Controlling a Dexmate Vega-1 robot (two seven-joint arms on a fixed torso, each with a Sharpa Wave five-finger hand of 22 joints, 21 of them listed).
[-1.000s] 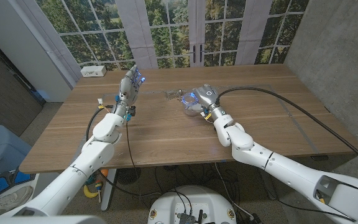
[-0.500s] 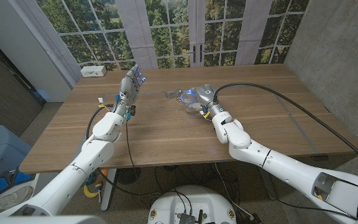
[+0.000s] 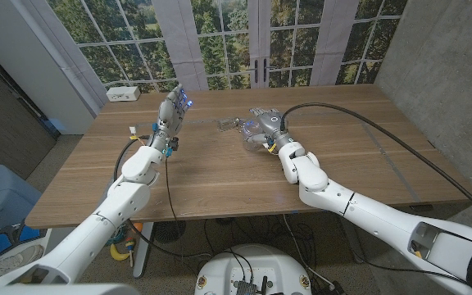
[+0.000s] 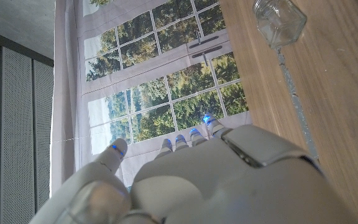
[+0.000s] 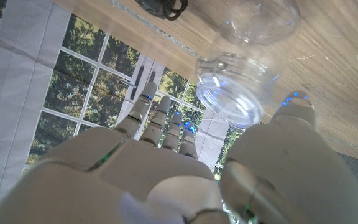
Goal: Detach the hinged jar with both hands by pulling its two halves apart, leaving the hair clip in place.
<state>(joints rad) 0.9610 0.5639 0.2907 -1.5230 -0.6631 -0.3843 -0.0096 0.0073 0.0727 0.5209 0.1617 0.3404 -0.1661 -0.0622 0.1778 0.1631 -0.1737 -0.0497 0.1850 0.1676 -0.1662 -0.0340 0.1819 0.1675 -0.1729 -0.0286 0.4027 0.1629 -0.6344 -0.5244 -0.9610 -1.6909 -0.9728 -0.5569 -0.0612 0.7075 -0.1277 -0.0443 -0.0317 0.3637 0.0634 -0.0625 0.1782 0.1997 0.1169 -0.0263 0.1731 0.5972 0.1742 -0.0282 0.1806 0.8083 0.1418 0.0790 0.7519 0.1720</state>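
Observation:
A clear glass jar (image 3: 249, 136) stands upright mid-table. In the right wrist view its round mouth (image 5: 230, 98) shows between the fingers (image 5: 160, 115) and the thumb (image 5: 296, 107), and I see no firm grip on it. My right hand (image 3: 269, 126) sits right against the jar from the right. A dark hair clip (image 5: 164, 6) lies just beyond the jar, a small shape (image 3: 224, 124) to its left. My left hand (image 3: 173, 110) is raised over the table's left part, apart from the jar (image 4: 279, 22), its fingers (image 4: 191, 138) straight and holding nothing.
A white power strip (image 3: 124, 93) rests at the table's far left corner. Windows and curtains stand behind the table's far edge. A black cable (image 3: 359, 123) runs across the right side of the wooden table (image 3: 220, 176).
My right hand has slid a little farther left and away from me, opening its fingers at the jar. The left hand has stayed where it was.

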